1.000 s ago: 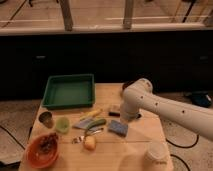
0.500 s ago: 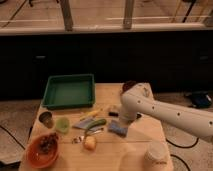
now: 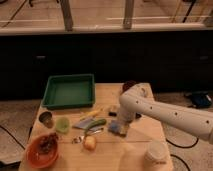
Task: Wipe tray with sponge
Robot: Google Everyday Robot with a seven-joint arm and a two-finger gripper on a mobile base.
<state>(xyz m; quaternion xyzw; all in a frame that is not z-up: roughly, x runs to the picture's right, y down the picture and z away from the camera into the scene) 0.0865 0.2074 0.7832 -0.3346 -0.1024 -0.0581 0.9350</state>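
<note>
The green tray [image 3: 70, 91] sits at the back left of the wooden table, with nothing visible inside it. The blue-grey sponge [image 3: 115, 129] lies flat on the table near the middle, to the right of and in front of the tray. My white arm reaches in from the right and bends down, so that my gripper [image 3: 122, 121] is directly over the sponge's right end, at or just above it. The arm hides the contact between them.
An orange bowl [image 3: 42, 152] with dark contents stands at the front left. Near it are a metal cup [image 3: 46, 119], a pale green cup [image 3: 62, 124], a green vegetable [image 3: 95, 124], a yellowish round item [image 3: 89, 143] and a tan-topped dark block [image 3: 113, 109]. A white cup [image 3: 156, 152] stands at the front right.
My arm has moved a little left and down, bringing the gripper onto the sponge's spot. The sponge and tray have not moved.
</note>
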